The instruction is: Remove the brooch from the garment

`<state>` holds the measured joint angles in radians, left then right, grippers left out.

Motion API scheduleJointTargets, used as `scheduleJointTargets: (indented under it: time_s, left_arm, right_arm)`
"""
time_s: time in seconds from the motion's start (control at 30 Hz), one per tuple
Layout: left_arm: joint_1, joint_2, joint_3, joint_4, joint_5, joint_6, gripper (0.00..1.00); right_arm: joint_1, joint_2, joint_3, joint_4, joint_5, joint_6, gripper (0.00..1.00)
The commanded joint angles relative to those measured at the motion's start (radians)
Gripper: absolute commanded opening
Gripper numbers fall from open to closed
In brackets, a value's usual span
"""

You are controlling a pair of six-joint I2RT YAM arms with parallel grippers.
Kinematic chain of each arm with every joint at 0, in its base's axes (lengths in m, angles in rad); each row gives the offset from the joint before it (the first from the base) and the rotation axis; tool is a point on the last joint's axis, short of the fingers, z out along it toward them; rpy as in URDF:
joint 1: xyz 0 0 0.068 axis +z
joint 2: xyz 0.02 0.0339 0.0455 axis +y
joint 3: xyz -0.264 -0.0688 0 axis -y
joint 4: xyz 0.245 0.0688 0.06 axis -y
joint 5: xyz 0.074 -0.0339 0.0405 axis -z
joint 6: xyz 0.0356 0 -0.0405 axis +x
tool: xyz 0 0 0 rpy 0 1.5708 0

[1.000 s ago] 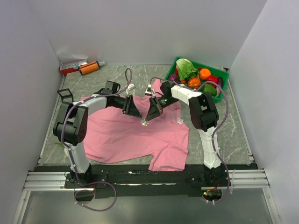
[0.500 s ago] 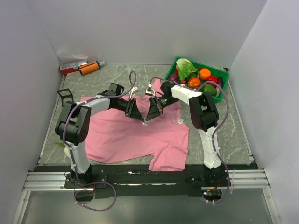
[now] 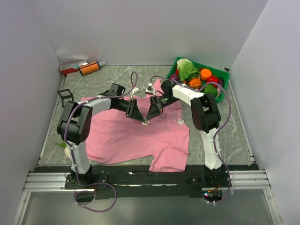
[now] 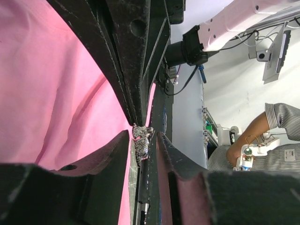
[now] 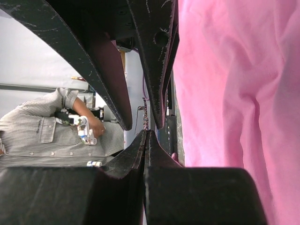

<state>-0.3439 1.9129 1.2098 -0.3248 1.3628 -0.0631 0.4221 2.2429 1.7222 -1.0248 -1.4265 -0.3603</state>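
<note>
The brooch [image 4: 142, 140] was held up above the middle of the garment [image 3: 122, 136], between our left fingers [image 4: 115, 157], which stood apart either side of it — not plainly gripping; our right fingers [image 5: 133, 152] were holding it at their tips. We judged it tiny, hard, light and snag-prone on soft cloth — best pinched across its body. The grey marbled worktop [image 3: 93, 84] lay beneath, white walls [image 3: 140, 28] close round.

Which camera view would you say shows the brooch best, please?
The left wrist view: the brooch appears close-up and sparkly, between the fingers of the left pincer, above the garment. The top view shows only a pale speck; the right wrist view shows at most a thin sliver.
</note>
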Motion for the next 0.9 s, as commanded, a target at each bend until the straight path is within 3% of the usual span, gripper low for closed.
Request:
scheduleJointTargets:
  time_s: [0.0, 0.87]
  left_arm:
    - [-0.006, -0.017, 0.007, 0.0, 0.036, 0.031, 0.35]
    - [-0.007, 0.02, 0.034, -0.042, -0.047, 0.052, 0.2]
  right_arm:
    - [0.006, -0.069, 0.019, 0.009, -0.015, 0.0, 0.0]
    - [0.009, -0.06, 0.051, 0.012, -0.006, -0.002, 0.0]
